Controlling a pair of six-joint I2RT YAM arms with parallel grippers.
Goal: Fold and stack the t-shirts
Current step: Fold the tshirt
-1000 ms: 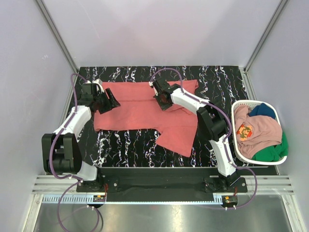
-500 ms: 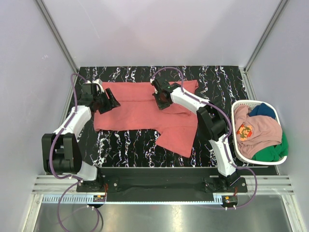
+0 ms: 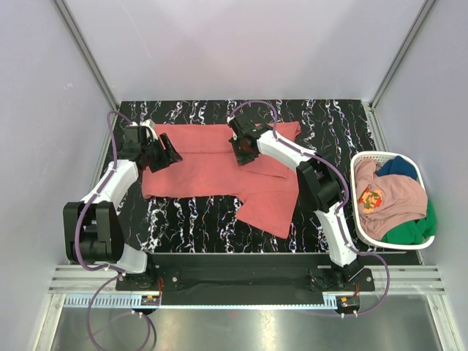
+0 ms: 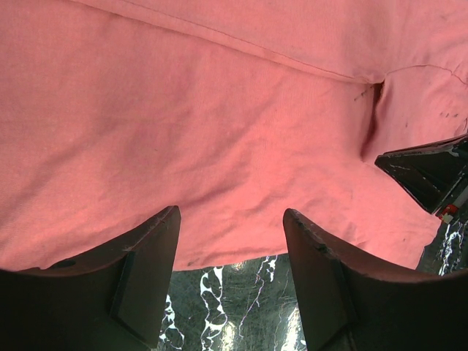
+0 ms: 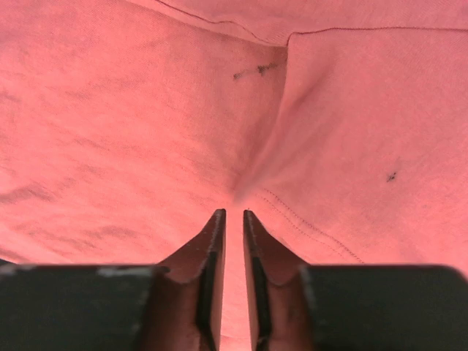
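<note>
Coral-red t-shirt point(image 3: 212, 172) spread across far middle of black marbled table point(image 3: 329, 121); right gripper point(image 5: 234, 219) just opening over its cloth near top centre, holding nothing; left gripper point(image 4: 230, 219) fingers spread wide over its left edge, holding nothing; pink shirt point(image 3: 391, 194), blue shirt point(image 3: 398, 167), green shirt point(image 3: 409, 232) piled in white basket point(image 3: 395, 243) at right.

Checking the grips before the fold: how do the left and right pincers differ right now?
The left pincer is open, fingers wide apart over the edge of the coral-red t-shirt; the right pincer is closed to a narrow slit, holding no cloth, its tips just over mid-shirt. Both are at the same shirt.
</note>
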